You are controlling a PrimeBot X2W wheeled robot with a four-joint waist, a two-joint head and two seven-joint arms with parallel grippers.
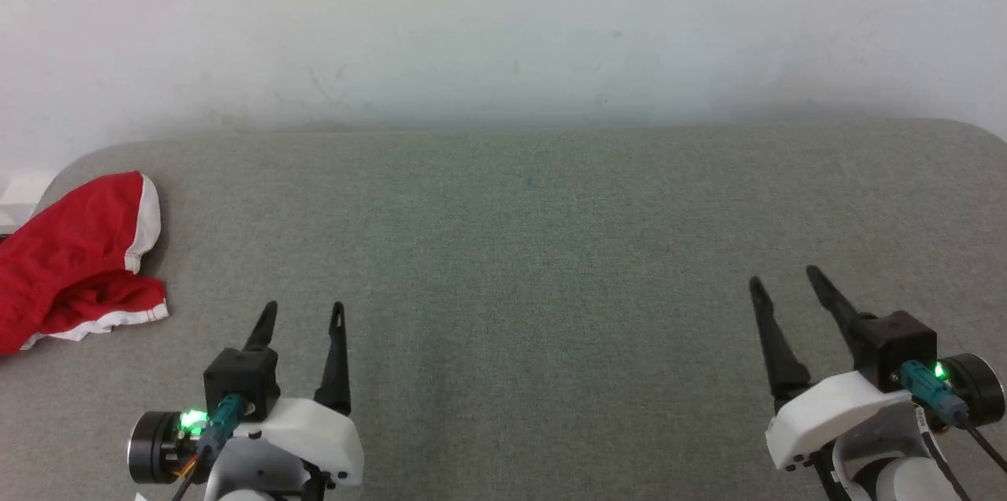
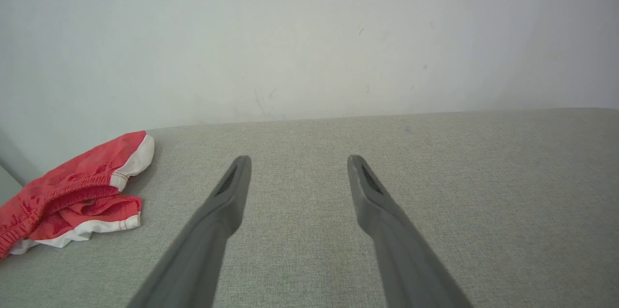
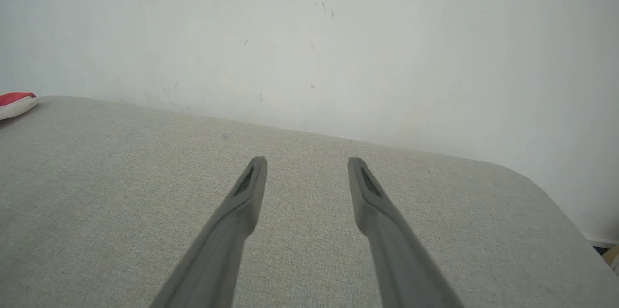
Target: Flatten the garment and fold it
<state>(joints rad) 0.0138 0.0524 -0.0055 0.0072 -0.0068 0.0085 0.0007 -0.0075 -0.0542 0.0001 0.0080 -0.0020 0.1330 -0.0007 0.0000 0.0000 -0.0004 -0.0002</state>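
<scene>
Pale scuffed wall (image 1: 503,29) beyond both sets of fingers. Grey cloth-covered table (image 1: 535,289) beneath them, far corners rounded. The garment (image 1: 79,257), red with a white edge band, lies in a crumpled heap well to the left of the left gripper (image 1: 305,306), by the table's left edge and partly cut off by the head view's border; no lettering visible. Left gripper's fingers are spread wide with nothing between them. Right gripper (image 1: 783,275) is likewise parted and empty, farthest from the heap. Judgement: the step in hand is fetching the heap. The left arm is nearer; best to swing left, come in low, pinch the white-banded hem rather than the bunched middle, and draw it to the bare cloth between the two grippers. Nothing blocks the path; the risk is nudging it off the edge. Tiny blue speck (image 1: 529,182) ahead, harmless.
</scene>
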